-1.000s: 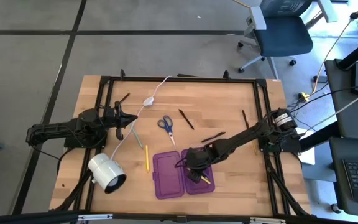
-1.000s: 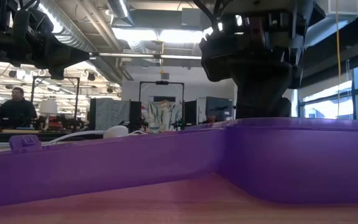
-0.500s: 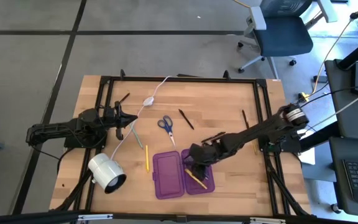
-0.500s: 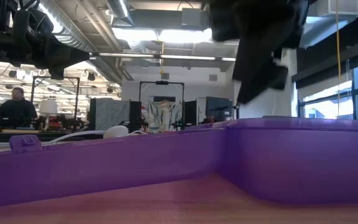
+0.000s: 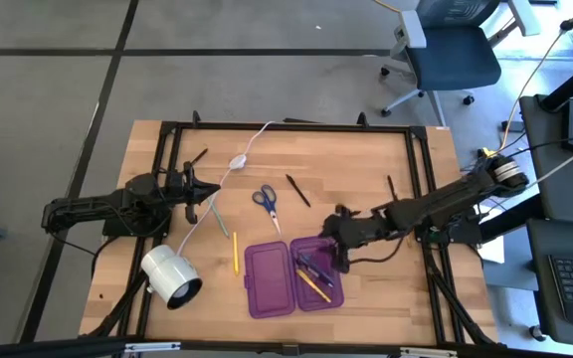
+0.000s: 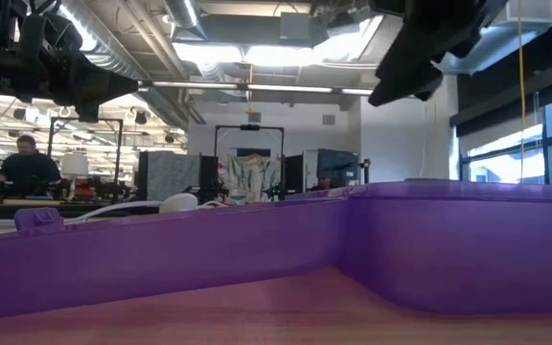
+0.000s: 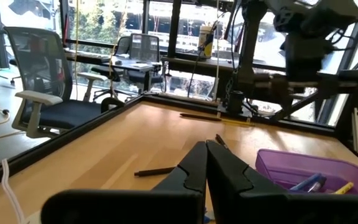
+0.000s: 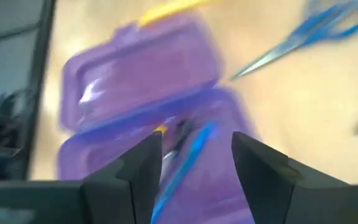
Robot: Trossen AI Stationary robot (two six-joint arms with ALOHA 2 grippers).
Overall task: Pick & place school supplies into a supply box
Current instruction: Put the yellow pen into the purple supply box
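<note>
The flat translucent purple plastic pencil case [image 5: 288, 278] is lying open at the table's six o'clock edge, and the right gripper [image 5: 340, 242] is hovering just off the case's two o'clock corner, its fingers spread with nothing between them. Inside the case's right half a yellow pencil [image 5: 313, 286] and what seem to be blue and dark pens [image 5: 312, 267] are resting; the right wrist view is too smeared to count them. The right arm is stretching in well above the table from three o'clock. The small blue-handled scissors [image 5: 267, 203] are sitting at the case's twelve o'clock, their tip almost touching it. The left gripper [image 5: 210, 193] is waiting at the table's nine o'clock side, fingers pressed together and empty.
</note>
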